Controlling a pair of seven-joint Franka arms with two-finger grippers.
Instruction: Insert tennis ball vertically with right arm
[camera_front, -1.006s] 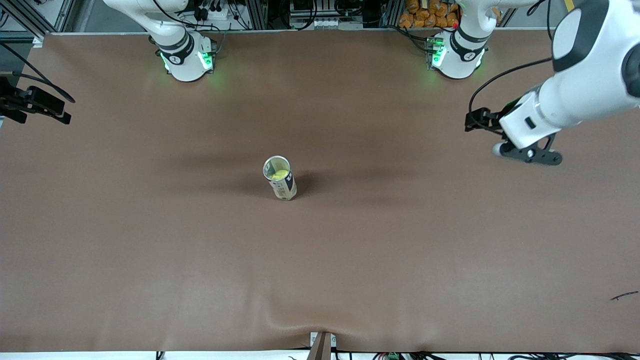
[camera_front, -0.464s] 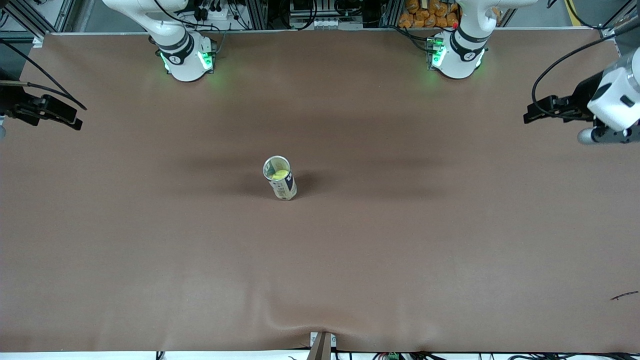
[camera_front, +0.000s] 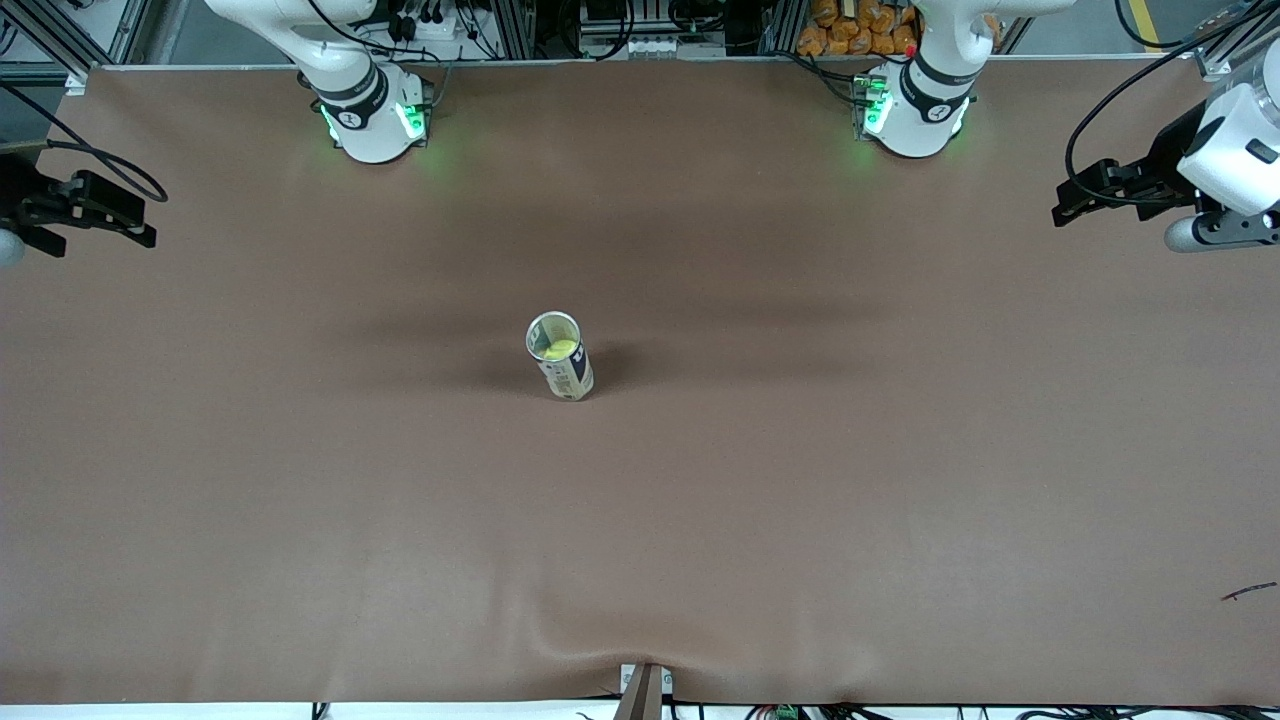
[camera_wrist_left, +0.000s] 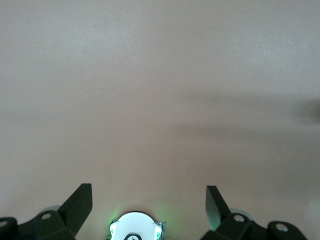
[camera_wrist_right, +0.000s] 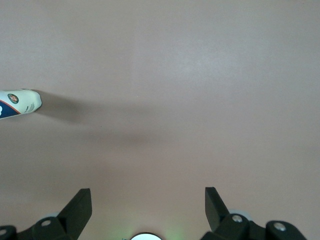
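Tennis ball (camera_front: 560, 348) already sits inside the upright can (camera_front: 560, 357) at the middle of the table (camera_front: 800, 500), its yellow top showing just below the open rim. So I judge the insertion itself done, and the step in hand is the pull-away.

My right gripper (camera_wrist_right: 148, 200) hangs over the table's edge at my own end, well apart from the can, fingers spread as wide as they go and holding nothing; from my wrist only the can's base (camera_wrist_right: 19, 103) shows, off to one side of my claw and clear of it. My left gripper (camera_wrist_left: 149, 199) waits over the other end of the table, likewise wide open and empty, with bare tabletop under it.

To finish well, I would keep both claws high and out at the ends, with no sweep back toward the middle: the can is tall and narrow, and I judge a brush from a finger or a trailing cable would tip it. Leaving the fingers open costs nothing here.
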